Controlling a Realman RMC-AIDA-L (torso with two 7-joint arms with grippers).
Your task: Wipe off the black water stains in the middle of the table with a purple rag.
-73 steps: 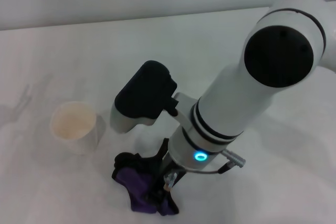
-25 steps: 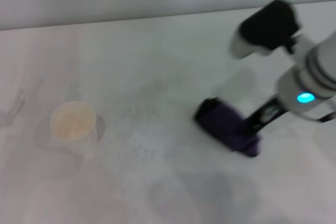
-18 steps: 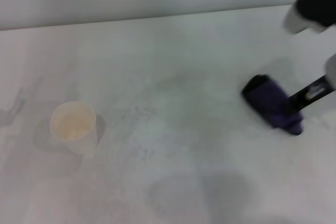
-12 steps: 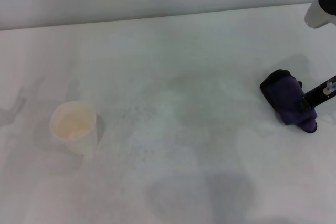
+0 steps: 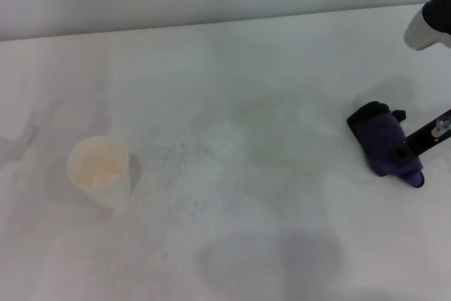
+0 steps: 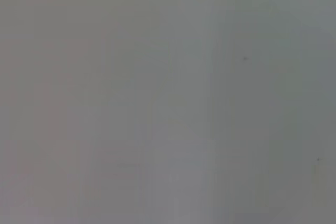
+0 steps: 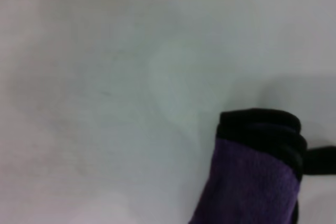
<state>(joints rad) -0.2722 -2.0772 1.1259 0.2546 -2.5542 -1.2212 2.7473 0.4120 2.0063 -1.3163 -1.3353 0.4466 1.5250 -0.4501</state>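
At the far right edge of the table [image 5: 232, 89], my right gripper [image 5: 411, 161] is opening to let go of the purple rag [image 5: 384, 147]. The rag is bunched into a thick roll, black border showing at the end that points toward the table's middle, purple body running back to where my dark fingers meet it. In head view only a bit of my arm shows: a dark finger rod coming in from the right edge and a white/black wrist part up near the top right corner. The rag looks to be resting on or just above the surface w/ a soft shadow beside it; can't say which for sure.

Right wrist view: the rag [image 7: 254, 179] fills one corner, black hem folded over in layers, purple fleece under it, plain white tabletop [image 7: 105, 77] all around w/ faint grey smudges only.

Black water stains: I see no dark blot in any view. The middle of the table shows just faint grey speckling and dull patches.

A white paper cup [image 5: 100, 169] stands upright on the left side, well apart from the rag, pale inside.

Left gripper: not in head view, and the left wrist view is just flat grey, nothing to make out.
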